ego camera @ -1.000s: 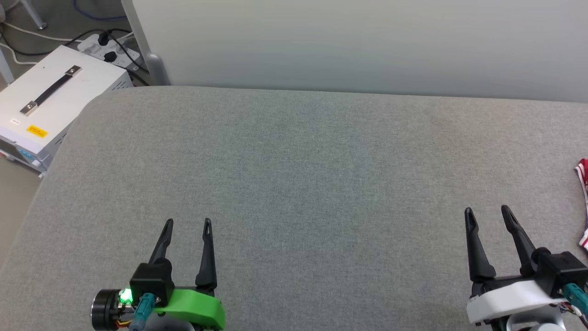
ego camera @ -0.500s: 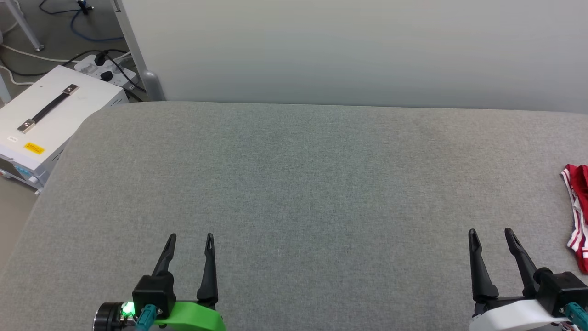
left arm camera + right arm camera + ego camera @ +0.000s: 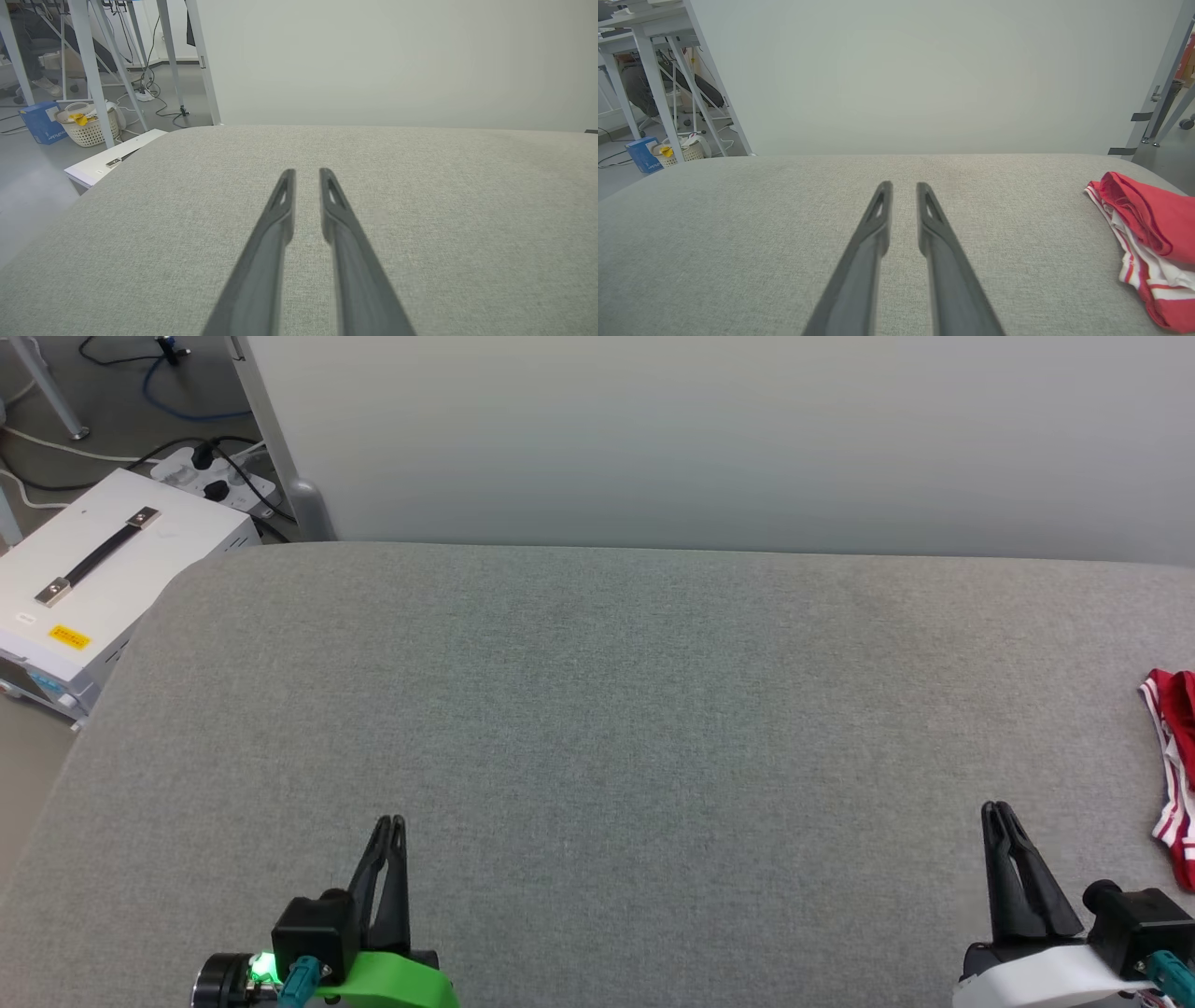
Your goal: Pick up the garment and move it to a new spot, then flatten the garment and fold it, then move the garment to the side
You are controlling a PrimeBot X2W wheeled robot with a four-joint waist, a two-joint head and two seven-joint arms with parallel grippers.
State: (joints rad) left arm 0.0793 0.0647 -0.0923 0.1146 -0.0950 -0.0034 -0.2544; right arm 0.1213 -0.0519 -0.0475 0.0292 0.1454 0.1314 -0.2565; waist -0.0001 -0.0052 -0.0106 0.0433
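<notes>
A floor basket holds a yellow item. The garment lies folded at the right edge of the grey bench. The left pincer and right pincer are clenched and empty.

Folded garment (right of fingers)

The left gripper is formed of two long black fingers with slotted tips, set on a bright green bracket beside a black block, where a green light and a teal connector are seen. The right gripper is built alike, but on a white bracket.
</notes>
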